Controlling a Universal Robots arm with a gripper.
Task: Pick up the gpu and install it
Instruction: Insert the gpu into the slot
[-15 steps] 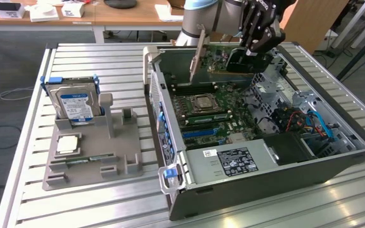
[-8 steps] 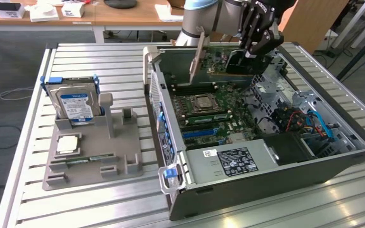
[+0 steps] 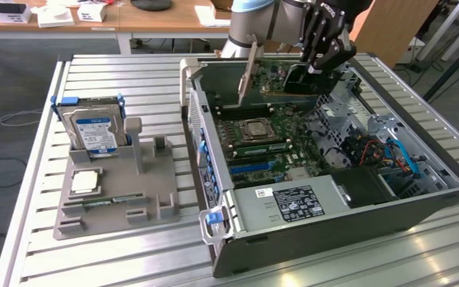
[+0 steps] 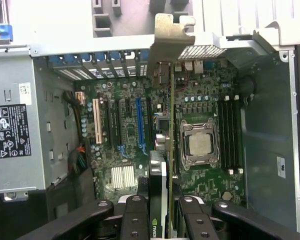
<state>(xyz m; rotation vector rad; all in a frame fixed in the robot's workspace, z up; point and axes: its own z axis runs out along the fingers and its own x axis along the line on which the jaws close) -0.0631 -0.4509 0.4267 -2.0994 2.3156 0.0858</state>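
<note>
Your end effector [image 3: 319, 63] clenched on the gpu [image 3: 296, 84], card held on edge between its fingers [image 4: 136, 220], silver bracket [image 4: 167, 45] at the end farthest from the end effector, motherboard [image 4: 125, 125] of the open computer case [image 3: 421, 206] below it, case standing on the desk [image 3: 94, 257].

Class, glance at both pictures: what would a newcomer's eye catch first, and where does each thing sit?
The gripper, shut on the gpu, holds it on edge over the motherboard of the open computer case. On the exterior view's left, a hard drive stands in a grey holder.
</note>
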